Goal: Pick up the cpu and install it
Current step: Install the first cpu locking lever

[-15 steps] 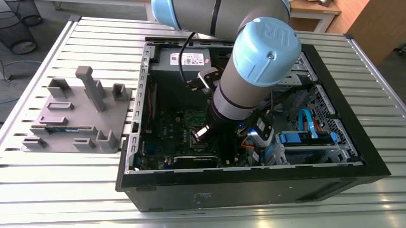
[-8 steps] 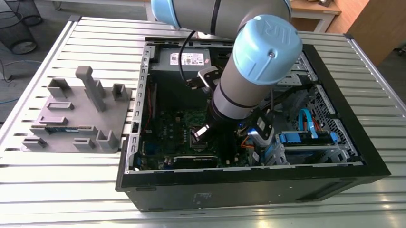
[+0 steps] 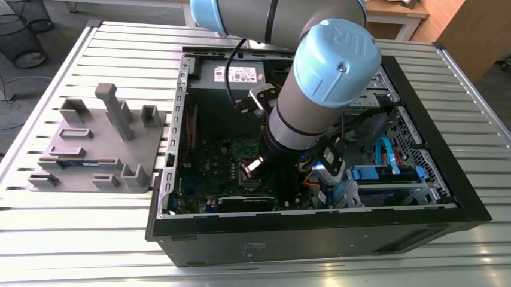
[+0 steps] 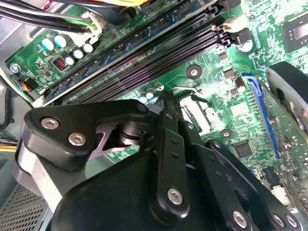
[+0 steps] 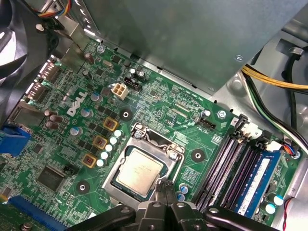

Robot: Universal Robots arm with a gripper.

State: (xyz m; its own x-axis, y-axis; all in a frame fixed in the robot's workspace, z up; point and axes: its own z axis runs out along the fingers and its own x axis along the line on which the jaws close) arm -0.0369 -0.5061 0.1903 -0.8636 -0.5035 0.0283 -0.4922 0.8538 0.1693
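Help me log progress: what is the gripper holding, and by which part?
Nothing. The gripper is shut beside the chip, which lies in its socket.

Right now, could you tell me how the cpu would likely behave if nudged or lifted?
The cpu looks flat and thin, so it probably won't roll or tip. Its shiny metal top suggests stiff but perhaps slippery.

jaws close above motherboard (image 4: 269, 57) | black memory slots (image 4: 159, 57) — blue slot (image 4: 262, 113) nearby

A robotics lab or workshop: an open computer case (image 3: 319, 233) surrounds the gripper (image 3: 254, 168) on a slatted metal bench (image 3: 80, 251), with a grey parts fixture (image 3: 96, 140) right beside the case.
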